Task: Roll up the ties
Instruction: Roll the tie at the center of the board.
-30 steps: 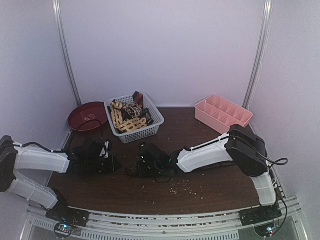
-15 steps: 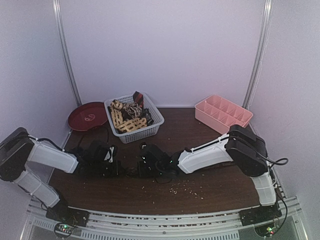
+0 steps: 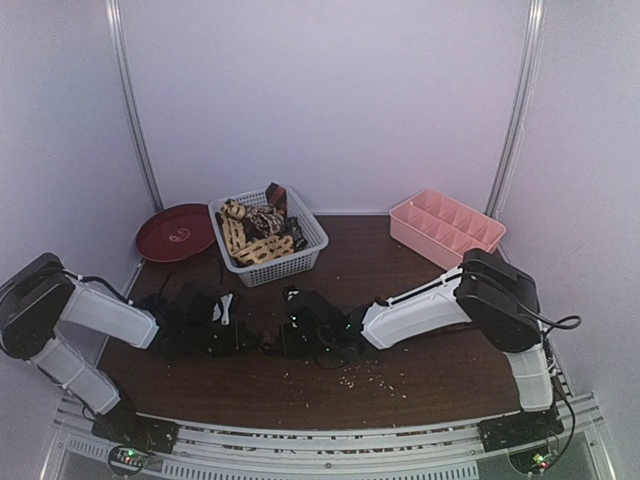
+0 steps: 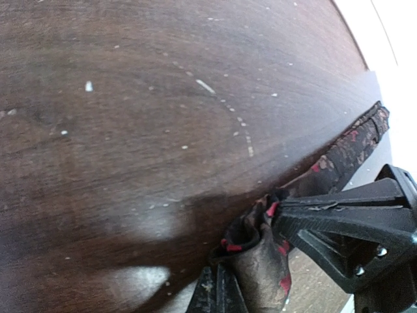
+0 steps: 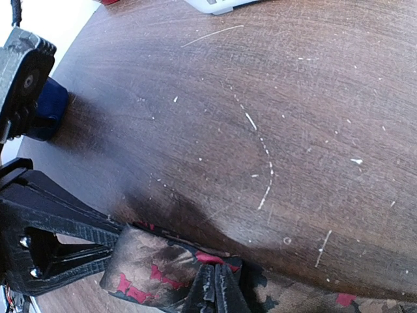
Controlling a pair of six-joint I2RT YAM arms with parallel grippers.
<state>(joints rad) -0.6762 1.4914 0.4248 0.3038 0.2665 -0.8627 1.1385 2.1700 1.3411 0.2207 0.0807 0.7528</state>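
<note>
A dark tie with red marks [image 4: 260,264] lies on the brown table between my two grippers; in the top view only a short dark piece of it [image 3: 265,343] shows. My left gripper [image 4: 218,297] is shut on a bunched fold of this tie, and the strip runs away toward the upper right. My right gripper [image 5: 218,293] is shut on the same tie [image 5: 153,267], right beside the left gripper's black frame [image 5: 45,228]. In the top view the left gripper [image 3: 243,338] and right gripper [image 3: 283,338] nearly meet. More ties, tan-and-cream and dark, fill the white basket [image 3: 300,255].
A dark red plate [image 3: 175,232] sits at the back left and a pink divided tray [image 3: 447,227] at the back right. A small dark blue mug [image 5: 49,107] stands near the left gripper. Pale crumbs [image 3: 360,375] dot the table.
My left arm has swung in and moved its gripper right, closer to the right gripper. The right arm has hardly moved.
</note>
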